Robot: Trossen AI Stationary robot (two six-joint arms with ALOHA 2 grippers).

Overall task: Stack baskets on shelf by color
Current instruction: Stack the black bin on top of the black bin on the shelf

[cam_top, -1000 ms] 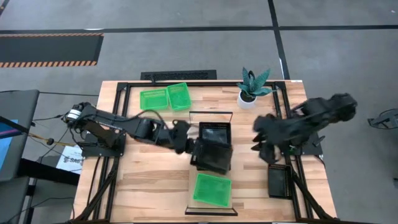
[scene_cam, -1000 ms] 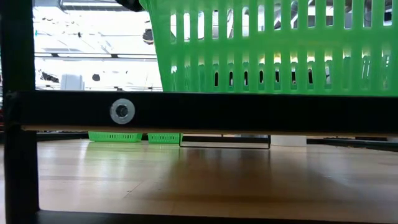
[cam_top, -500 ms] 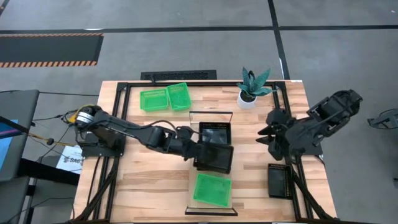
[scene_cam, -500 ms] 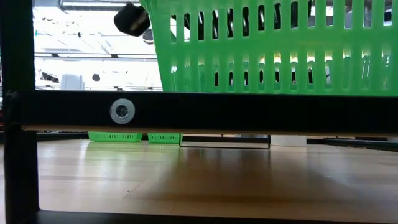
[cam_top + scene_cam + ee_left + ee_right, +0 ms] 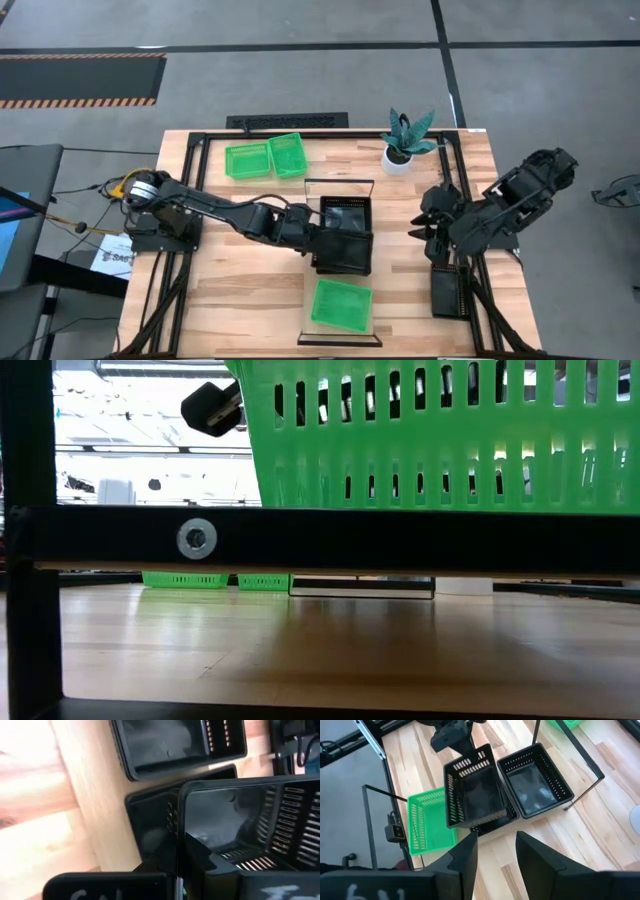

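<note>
The shelf (image 5: 312, 282) runs from near to far down the table's middle. A green basket (image 5: 340, 303) sits on its near end and a black basket (image 5: 346, 212) on its far end. Between them my left gripper (image 5: 308, 240) is shut on another black basket (image 5: 343, 250), which lies over a further black one whose rim (image 5: 147, 802) shows underneath. Two green baskets (image 5: 265, 157) rest on the table's far left. One black basket (image 5: 450, 290) lies near the right edge. My right gripper (image 5: 430, 222) hovers open beside the shelf, right of it. My left gripper holds the middle black basket by its left end wall (image 5: 177, 820), one finger (image 5: 202, 852) inside the basket and one outside. The fingers come from the table's left, slanting down. The basket sits slightly tilted over the black basket beneath it (image 5: 495, 822).
A white potted plant (image 5: 405, 140) stands at the table's far right. Black rails (image 5: 190, 200) frame the plank tabletop. The shelf's wire end frames (image 5: 338, 181) stand up at both ends. Bare wood lies at the near left (image 5: 240, 310). In the low view a green basket (image 5: 440, 435) fills the foreground.
My left arm has come down, and the held black basket has turned from skewed to nearly square with the shelf, over the basket beneath. My right gripper has stayed nearly in place beside the shelf.
</note>
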